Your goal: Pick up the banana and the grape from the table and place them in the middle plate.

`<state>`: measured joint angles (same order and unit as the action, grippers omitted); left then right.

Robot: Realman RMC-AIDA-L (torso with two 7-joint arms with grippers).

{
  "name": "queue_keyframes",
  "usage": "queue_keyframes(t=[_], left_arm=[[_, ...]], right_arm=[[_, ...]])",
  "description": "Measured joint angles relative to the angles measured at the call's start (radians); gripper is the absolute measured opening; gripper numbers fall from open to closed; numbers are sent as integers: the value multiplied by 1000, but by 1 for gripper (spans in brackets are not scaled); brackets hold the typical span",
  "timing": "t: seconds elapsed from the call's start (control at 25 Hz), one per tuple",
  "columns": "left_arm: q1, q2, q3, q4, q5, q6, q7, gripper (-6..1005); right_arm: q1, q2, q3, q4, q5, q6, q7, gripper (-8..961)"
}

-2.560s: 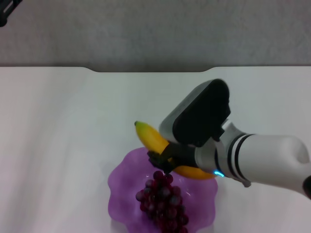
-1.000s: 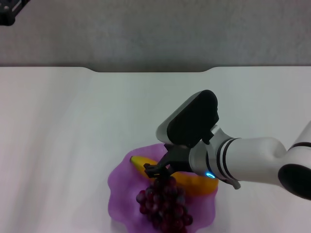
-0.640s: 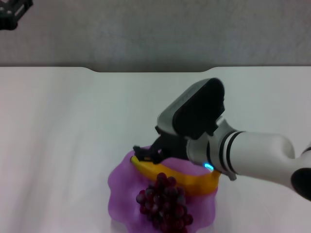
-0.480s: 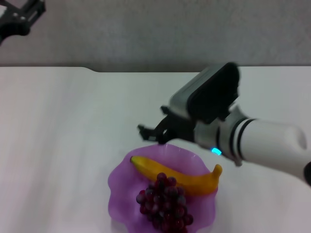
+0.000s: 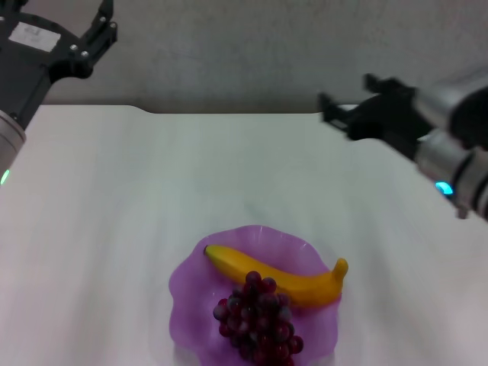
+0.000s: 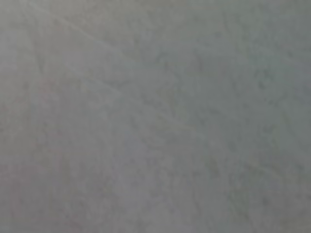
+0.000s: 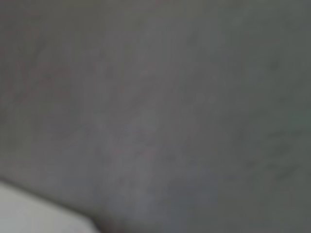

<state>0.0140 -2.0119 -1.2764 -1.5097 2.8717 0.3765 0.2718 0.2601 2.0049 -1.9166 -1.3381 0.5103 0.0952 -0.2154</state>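
The yellow banana (image 5: pixel 274 273) lies across the far half of the purple scalloped middle plate (image 5: pixel 185 296), near the front of the white table (image 5: pixel 137 198). The dark red grape (image 5: pixel 258 316) bunch rests in the same plate, just in front of the banana and touching it. My right gripper (image 5: pixel 349 93) hangs open and empty at the far right, well above and behind the plate. At the far left corner my left gripper (image 5: pixel 101 27) is raised, open and holding nothing. Both wrist views show the grey wall.
The table's far edge has a shallow notch (image 5: pixel 236 111), with a grey wall (image 5: pixel 229 53) behind it. A corner of white tabletop (image 7: pixel 29 213) shows in the right wrist view. No other objects lie on the table.
My right gripper let go of the banana in the plate, opened, then rose and drew back to the far right. The left gripper has come further into view at the upper left.
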Motion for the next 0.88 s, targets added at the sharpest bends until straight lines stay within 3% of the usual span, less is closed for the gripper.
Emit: queue_keyframes(t=[0.16,0.4,0.44,0.48,0.64,0.88], left_arm=[[0,8,24,32,0,63,-43,861],[3,21,27,118,0,162,-146,862],[4,37,29,169,0,206,-199,862],[4,37,29,169,0,206,-199,862],[-4,73,34,311,1,317,-297,863],[-76,115,45,591,2,501,-426,862]], right_arm=[[-92,2,82,15,2,-121,3,795],[-174,3,151,56,6,-220,15,794],[-184,3,158,62,6,-233,21,794],[-194,3,165,68,7,-250,28,793],[-233,3,175,99,7,-335,39,793],[-257,3,191,197,7,-458,56,793]])
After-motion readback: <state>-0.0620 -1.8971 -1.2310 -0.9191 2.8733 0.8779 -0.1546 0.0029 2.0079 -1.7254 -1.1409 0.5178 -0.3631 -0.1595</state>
